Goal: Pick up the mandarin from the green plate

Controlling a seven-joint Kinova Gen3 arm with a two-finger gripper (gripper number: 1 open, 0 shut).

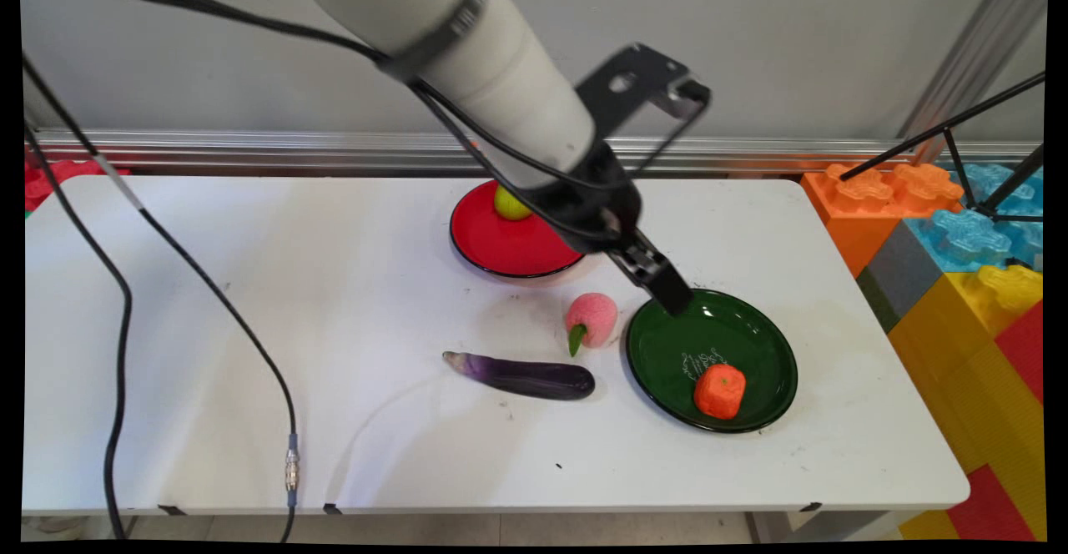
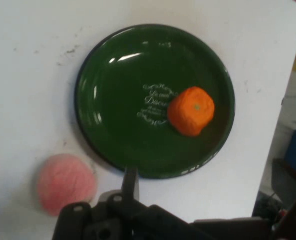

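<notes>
Centrally, the gripper (image 1: 670, 291) hangs over the far-left rim of the green plate (image 1: 755, 333), tilted down towards the near right. An orange (image 1: 719, 390) sits in the plate's near half, beyond the fingertips along their pointing line; a peach (image 1: 591, 320) lies just left of the plate, an eggplant (image 1: 521, 375) further left with its long axis running along the table's near edge. Behind, a red plate (image 1: 501, 245) carries a yellow ball (image 1: 511, 203). Nothing is held or touched; the fingers are fully open.
</notes>
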